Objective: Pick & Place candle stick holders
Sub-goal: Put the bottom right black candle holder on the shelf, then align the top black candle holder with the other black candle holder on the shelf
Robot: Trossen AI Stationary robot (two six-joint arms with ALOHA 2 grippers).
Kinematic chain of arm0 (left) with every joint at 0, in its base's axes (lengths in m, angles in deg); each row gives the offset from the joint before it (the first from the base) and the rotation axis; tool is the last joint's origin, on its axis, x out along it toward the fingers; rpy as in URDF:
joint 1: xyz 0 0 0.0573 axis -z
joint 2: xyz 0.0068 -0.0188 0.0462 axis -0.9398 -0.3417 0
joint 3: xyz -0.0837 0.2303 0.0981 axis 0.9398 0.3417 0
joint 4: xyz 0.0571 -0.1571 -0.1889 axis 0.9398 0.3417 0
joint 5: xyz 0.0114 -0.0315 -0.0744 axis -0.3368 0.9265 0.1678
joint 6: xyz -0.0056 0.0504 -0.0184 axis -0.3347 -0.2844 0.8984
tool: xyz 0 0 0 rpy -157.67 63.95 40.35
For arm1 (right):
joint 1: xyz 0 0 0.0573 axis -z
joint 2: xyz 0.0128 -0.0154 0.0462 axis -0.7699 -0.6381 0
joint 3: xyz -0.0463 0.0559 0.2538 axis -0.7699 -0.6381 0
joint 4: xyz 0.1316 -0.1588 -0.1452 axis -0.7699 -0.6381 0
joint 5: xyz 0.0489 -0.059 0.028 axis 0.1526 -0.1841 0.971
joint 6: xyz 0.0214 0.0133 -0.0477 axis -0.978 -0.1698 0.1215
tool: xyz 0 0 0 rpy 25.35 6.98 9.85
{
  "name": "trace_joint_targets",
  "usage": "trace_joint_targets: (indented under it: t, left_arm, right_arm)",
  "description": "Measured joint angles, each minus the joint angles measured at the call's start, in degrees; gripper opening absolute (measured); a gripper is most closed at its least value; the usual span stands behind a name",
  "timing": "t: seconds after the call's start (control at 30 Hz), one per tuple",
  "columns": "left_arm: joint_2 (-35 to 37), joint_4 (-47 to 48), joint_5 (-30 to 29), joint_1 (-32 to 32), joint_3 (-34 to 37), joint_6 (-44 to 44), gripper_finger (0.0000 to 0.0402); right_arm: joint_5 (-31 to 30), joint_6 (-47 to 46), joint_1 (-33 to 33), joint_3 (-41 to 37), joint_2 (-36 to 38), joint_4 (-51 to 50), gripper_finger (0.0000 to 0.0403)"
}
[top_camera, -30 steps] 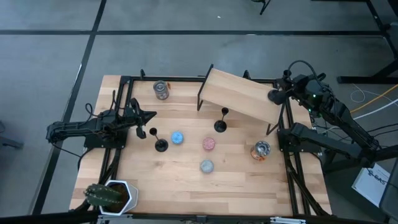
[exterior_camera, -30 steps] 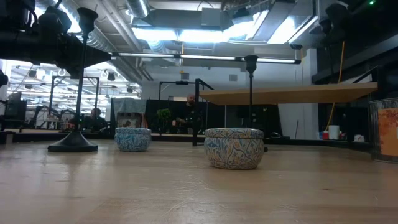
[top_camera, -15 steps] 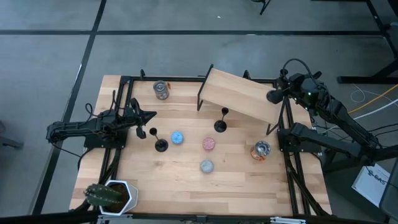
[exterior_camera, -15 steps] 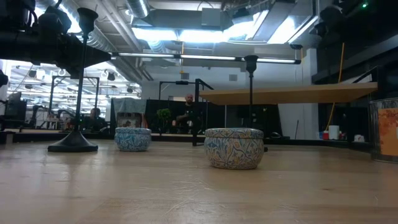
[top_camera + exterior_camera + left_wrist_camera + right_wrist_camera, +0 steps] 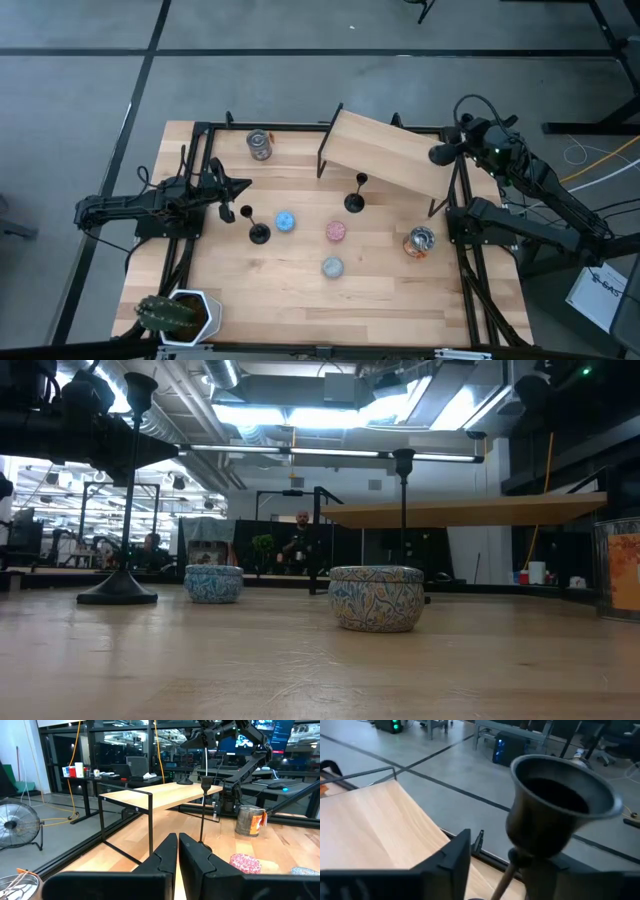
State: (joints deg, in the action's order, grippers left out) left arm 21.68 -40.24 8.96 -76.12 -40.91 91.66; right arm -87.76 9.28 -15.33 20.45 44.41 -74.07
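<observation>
Two black candle stick holders stand on their round bases on the table: one (image 5: 258, 232) just in front of my left gripper (image 5: 232, 186), one (image 5: 354, 202) beside the raised wooden shelf (image 5: 385, 150). My left gripper (image 5: 177, 852) is shut and touches nothing. At the shelf's right end my right gripper (image 5: 445, 152) is open around a third holder (image 5: 560, 805). Its cup fills the right wrist view, and its stem (image 5: 502, 877) runs down between the fingers. A dark base (image 5: 186, 781) shows on the shelf under that gripper. My right gripper stands with a finger on each side of the third holder's stem (image 5: 504, 874), just under the cup. One finger (image 5: 451, 860) is clearly apart from the stem. Whether the other finger touches it, I cannot tell.
Two shiny cans stand at the far left (image 5: 260, 145) and near right (image 5: 420, 241). Blue (image 5: 285, 221), pink (image 5: 336, 231) and grey (image 5: 332, 267) discs lie mid-table. A potted cactus (image 5: 180, 314) sits at the near left corner. A person (image 5: 303, 545) shows beyond the table.
</observation>
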Motion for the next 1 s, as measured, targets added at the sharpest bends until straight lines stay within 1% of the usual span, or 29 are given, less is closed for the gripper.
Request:
trace_joint_targets:
  t: [0.13,0.3,0.43,0.63,0.8,0.9,1.0]
  left_arm:
    - [0.0,0.0,0.0,0.0,0.0,0.0,0.0011]
    - [0.0,0.0,0.0,0.0,0.0,0.0,0.0012]
    - [0.0,0.0,0.0,0.0,0.0,0.0,0.0012]
    - [0.0,0.0,0.0,0.0,0.0,0.0,0.0008]
    - [0.0,0.0,0.0,0.0,0.0,0.0,0.0008]
    - [0.0,0.0,0.0,0.0,0.0,0.0,0.0009]
    - [0.0,0.0,0.0,0.0,0.0,0.0,0.0011]
  right_arm:
    - [0.3,-1.6,0.0,1.5,0.0,-4.0,0.0194]
    - [1.3,-6.1,0.0,5.7,0.0,-12.2,0.0210]
    - [6.6,-8.2,0.0,8.6,0.0,-17.3,0.0211]
    - [16.7,-12.9,0.0,11.0,0.0,-25.4,0.0211]
    - [19.7,-16.6,0.0,11.2,0.0,-31.0,0.0211]
    - [20.8,-17.9,-0.1,11.2,0.0,-32.8,0.0211]
    - [24.1,-18.0,-0.1,11.2,0.0,-33.0,0.0211]
